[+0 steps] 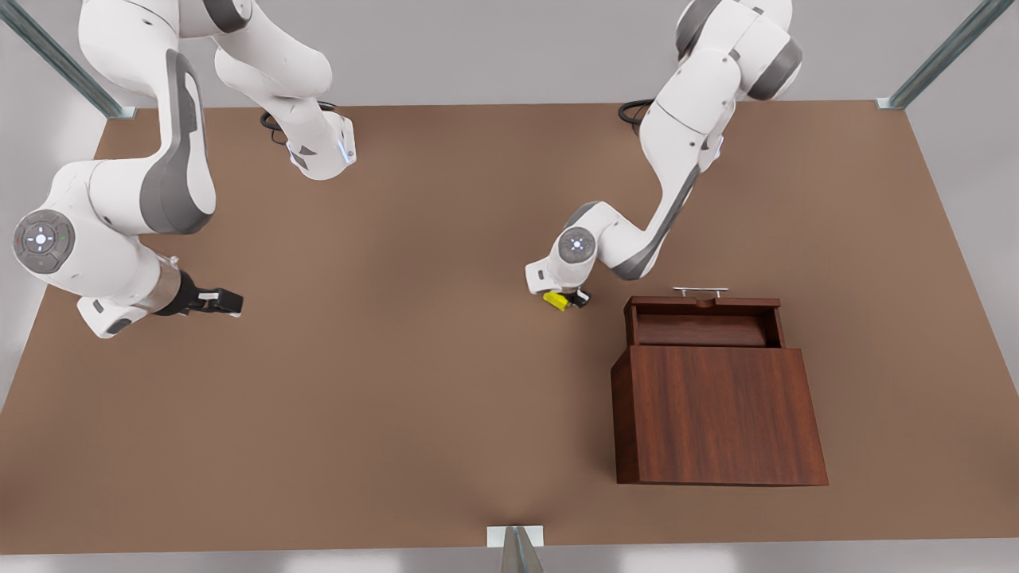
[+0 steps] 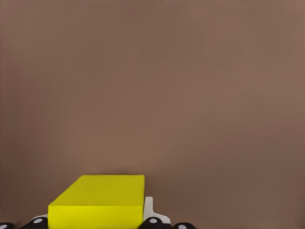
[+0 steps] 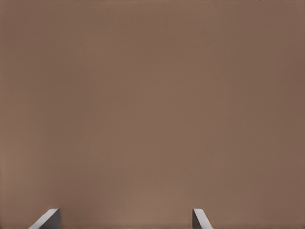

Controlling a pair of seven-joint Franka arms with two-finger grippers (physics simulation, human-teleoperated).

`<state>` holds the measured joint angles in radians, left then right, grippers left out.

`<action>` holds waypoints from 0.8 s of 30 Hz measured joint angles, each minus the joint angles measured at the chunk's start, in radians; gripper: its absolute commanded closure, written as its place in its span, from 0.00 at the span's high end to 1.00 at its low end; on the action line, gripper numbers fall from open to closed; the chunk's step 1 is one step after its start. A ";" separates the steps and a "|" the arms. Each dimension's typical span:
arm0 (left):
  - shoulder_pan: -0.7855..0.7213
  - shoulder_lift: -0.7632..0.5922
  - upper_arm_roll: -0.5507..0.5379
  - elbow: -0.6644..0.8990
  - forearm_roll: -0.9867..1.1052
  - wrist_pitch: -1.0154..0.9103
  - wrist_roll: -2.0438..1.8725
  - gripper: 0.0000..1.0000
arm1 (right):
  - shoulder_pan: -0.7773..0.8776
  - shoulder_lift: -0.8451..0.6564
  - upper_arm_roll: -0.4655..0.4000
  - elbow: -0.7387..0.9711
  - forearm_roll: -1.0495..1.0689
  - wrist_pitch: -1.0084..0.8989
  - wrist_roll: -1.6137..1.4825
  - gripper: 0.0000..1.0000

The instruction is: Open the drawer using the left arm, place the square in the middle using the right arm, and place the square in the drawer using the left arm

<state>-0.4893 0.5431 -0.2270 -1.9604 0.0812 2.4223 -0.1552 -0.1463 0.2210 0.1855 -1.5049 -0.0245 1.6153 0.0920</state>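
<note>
Drawer point(image 1: 704, 325) is pulled out of the cabinet point(image 1: 716, 414), handle point(image 1: 700, 291) facing the table's far edge, so step one looks done. Tray looks empty.

Square point(image 1: 556, 300) sits mid-table, just beside the drawer's front corner, a bit toward the far edge. That reads as step two done as well: cube delivered to the middle.

Left gripper point(image 1: 567, 301) is down at the square. In the left wrist view the square point(image 2: 100, 202) sits right between the fingers point(image 2: 153, 221), which flank it closely. I can't tell whether they're clamped on it or only straddling it, nor whether the cube is on the table point(image 1: 446, 382) or just off it.

Right gripper point(image 1: 231, 301) is parked near the table's edge at the front view's left, well apart from the cube, waiting. Fingertips point(image 3: 47, 219) are spread apart, nothing between them, only bare table point(image 3: 152, 105) below.

Left to do: confirm the grip, lift, carry over the drawer wall, release inside. Short hop, since the drawer is close by. Roughly two thirds through, I'd judge.
</note>
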 measured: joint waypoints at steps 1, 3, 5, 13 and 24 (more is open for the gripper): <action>0.000 0.000 0.000 0.000 -0.001 0.000 -0.007 0.71 | -0.001 0.000 0.000 0.000 0.001 0.000 0.000 1.00; -0.007 -0.037 -0.001 0.024 -0.005 -0.058 -0.172 0.72 | -0.001 0.000 0.000 0.000 0.001 0.000 0.000 1.00; -0.014 -0.103 0.000 0.118 -0.009 -0.240 -0.345 0.72 | -0.001 0.000 0.000 0.000 0.001 -0.001 -0.001 1.00; 0.167 -0.402 0.124 0.192 -0.044 -0.579 -0.563 0.72 | -0.001 -0.002 0.000 0.000 0.003 -0.008 -0.002 1.00; 0.388 -0.294 0.126 0.176 -0.056 -0.489 -0.195 0.73 | -0.002 -0.005 0.000 -0.003 0.001 -0.012 -0.003 1.00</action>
<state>-0.1009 0.2489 -0.1012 -1.7840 0.0255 1.9334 -0.3498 -0.1488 0.2164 0.1856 -1.5079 -0.0230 1.6030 0.0890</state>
